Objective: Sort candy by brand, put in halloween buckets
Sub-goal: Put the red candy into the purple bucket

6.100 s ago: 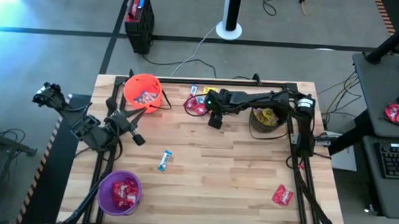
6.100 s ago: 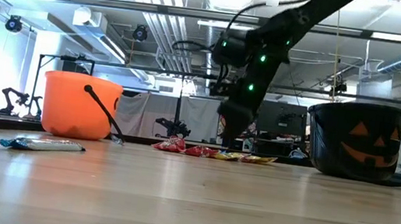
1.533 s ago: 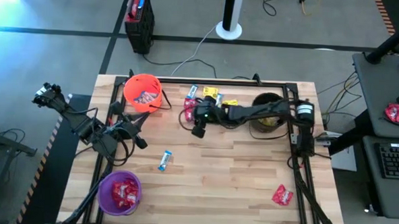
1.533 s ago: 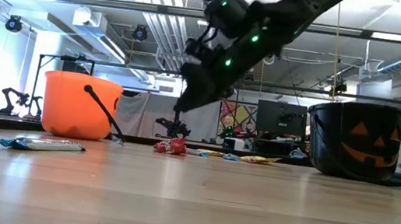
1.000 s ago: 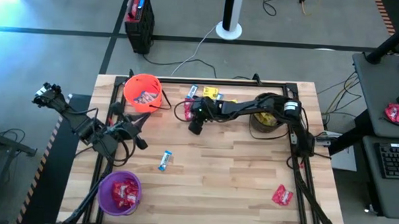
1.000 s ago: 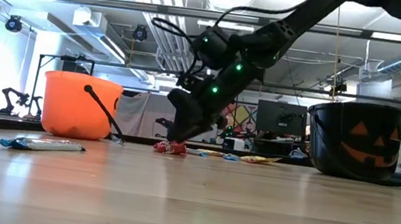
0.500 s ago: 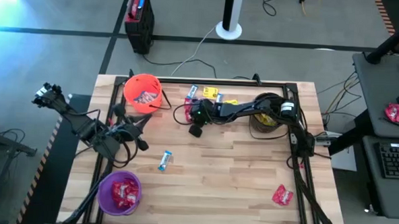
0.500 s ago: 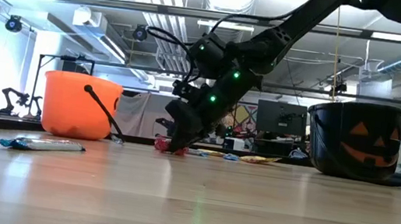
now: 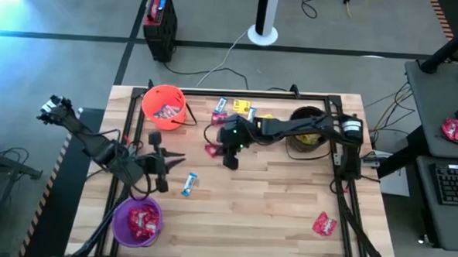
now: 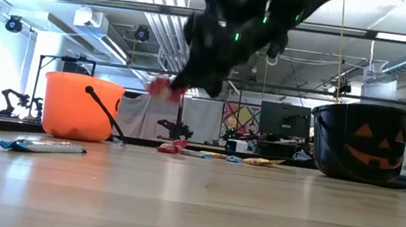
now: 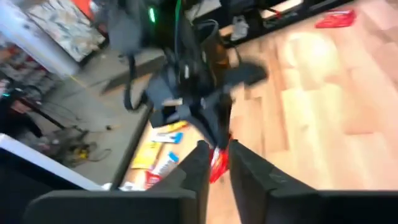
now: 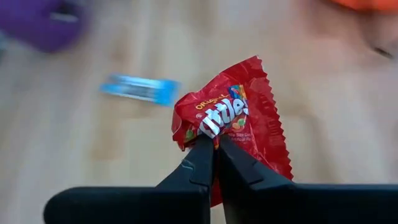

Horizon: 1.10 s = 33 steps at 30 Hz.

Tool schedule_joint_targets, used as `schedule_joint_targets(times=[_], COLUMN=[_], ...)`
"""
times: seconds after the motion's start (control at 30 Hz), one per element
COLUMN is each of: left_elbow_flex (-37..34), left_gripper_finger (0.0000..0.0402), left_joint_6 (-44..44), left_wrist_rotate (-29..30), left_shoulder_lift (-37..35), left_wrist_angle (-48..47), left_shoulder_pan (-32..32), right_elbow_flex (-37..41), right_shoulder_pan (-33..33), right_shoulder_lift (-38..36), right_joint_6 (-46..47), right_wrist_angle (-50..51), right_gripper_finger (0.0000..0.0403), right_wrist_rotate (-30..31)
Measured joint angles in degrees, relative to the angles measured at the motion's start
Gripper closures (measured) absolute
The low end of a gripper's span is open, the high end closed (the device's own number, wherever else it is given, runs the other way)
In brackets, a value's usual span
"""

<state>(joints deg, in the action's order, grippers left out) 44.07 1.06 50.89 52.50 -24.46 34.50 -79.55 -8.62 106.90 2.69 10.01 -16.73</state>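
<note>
Black pumpkin bucket point(image 9: 306, 132) sits far right, orange bucket point(image 9: 164, 105) far left, purple bucket point(image 9: 137, 220) near left. Right gripper point(image 12: 214, 149), raised mid-table, pinches a red Skittles packet point(image 12: 233, 121). Left gripper point(image 9: 169, 171) hangs beside the blue-and-white candy point(image 9: 189, 184), jaws narrowly parted, holding nothing.

Red packet point(image 12: 239, 121) — pinched between the shut fingers of the right gripper point(image 12: 214, 152): "ORIGINAL" is read in small yellow letters near its upper edge.
Same packet, white lettering just above the fingertips: "ittles" is seen — the first letters are hidden in a crease.
Blue-and-white packet point(image 12: 140, 89), on the table beyond the gripper: no print can be read.
</note>
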Motion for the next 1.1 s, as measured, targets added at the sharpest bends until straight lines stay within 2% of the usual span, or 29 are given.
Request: schedule_joint_targets(times=[0.13,0.33,0.47,0.6,0.77,0.9,1.0,1.1], left_elbow_flex=[0.0,0.0,0.0,0.0,0.0,0.0,0.0,0.0], left_gripper_finger=[0.0309,0.0245,0.0225,0.0222,0.0233,0.0261,0.0311,0.0379], left_joint_6=[-3.2,-0.7,0.7,0.8,-0.1,-0.3,-0.2,-0.8], left_wrist_rotate=[-1.8,-5.5,-5.7,-6.6,-6.6,-6.6,-6.7,-6.7], left_shoulder_lift=[3.5,11.7,16.5,18.9,20.8,21.9,22.4,22.6], left_wrist_angle=[0.4,5.5,8.8,12.5,14.4,15.9,17.1,17.3], left_shoulder_pan=[0.0,0.0,0.1,0.5,0.7,1.0,1.2,1.8], right_elbow_flex=[0.0,0.1,0.1,0.1,0.1,0.1,0.1,0.1], right_shoulder_pan=[3.7,7.9,9.1,10.0,11.1,12.1,12.4,12.6], right_shoulder_lift=[-2.2,-3.2,-3.2,-3.2,-3.2,-3.2,-3.2,-3.2], right_joint_6=[0.3,2.4,3.9,5.3,7.6,9.5,11.4,12.5], right_wrist_angle=[-2.2,-4.1,-5.6,-7.5,-10.6,-11.0,-11.2,-11.2], right_gripper_finger=[0.0394,0.0394,0.0394,0.0394,0.0394,0.0394,0.0393,0.0384], right_wrist_rotate=[-5.7,-6.4,-8.3,-8.9,-9.3,-9.3,-9.2,-9.2])
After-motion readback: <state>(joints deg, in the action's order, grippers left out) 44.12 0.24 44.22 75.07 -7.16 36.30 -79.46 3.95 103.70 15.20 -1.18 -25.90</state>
